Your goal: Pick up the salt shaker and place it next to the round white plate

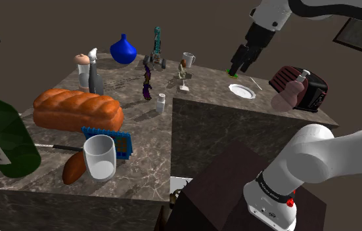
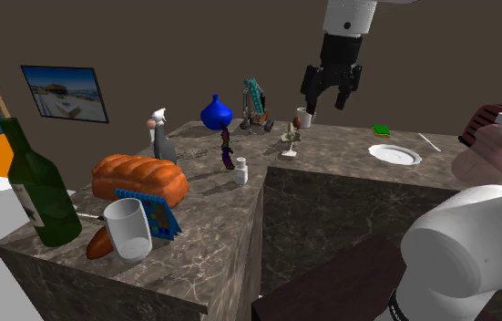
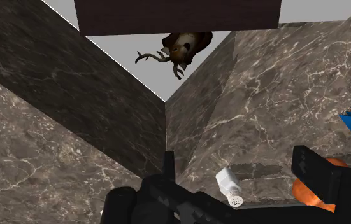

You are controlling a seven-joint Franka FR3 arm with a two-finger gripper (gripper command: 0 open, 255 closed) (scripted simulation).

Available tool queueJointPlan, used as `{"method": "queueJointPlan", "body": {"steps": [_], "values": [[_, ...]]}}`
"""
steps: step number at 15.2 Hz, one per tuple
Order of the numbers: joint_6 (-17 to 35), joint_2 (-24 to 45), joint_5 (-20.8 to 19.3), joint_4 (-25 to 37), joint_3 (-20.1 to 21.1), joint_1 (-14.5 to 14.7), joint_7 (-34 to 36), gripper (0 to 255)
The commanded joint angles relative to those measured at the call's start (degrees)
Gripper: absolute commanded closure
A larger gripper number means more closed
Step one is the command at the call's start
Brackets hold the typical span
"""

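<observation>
The salt shaker (image 1: 161,102) (image 2: 240,170) is a small white bottle standing near the inner corner of the dark marble counter (image 1: 140,164). The round white plate (image 1: 242,90) (image 2: 394,154) lies on the counter's other wing, towards the shoulder view's right. My black gripper (image 1: 240,67) (image 2: 326,103) hangs open in the air above the inner corner, nearer to the shaker than to the plate. In the wrist view the shaker (image 3: 229,188) shows far below, between the spread fingers (image 3: 311,172), untouched.
Around the shaker stand a bread loaf (image 1: 77,109), a purple figurine (image 1: 148,84), a goblet (image 1: 182,71), a blue vase (image 1: 123,49) and a spray bottle (image 1: 94,72). A glass (image 1: 99,157) and green bottle (image 1: 2,131) stand nearer. A toaster (image 1: 297,85) sits beyond the plate.
</observation>
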Motion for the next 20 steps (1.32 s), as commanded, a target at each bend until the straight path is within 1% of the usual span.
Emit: {"method": "queueJointPlan", "body": {"steps": [1, 5, 10, 15, 20], "values": [[0.0, 0.0, 0.0, 0.0, 0.0, 0.0, 0.0, 0], [5.99, 7.74, 0.74, 0.78, 1.13, 0.58, 1.04, 0], [12.56, 18.19, 1.35, 3.48, 2.46, 1.19, 2.28, 0], [17.81, 29.16, 1.54, 8.01, 3.7, 1.68, 3.53, 0], [21.53, 40.39, 1.23, 14.32, 4.76, 2.15, 4.87, 0]]}}
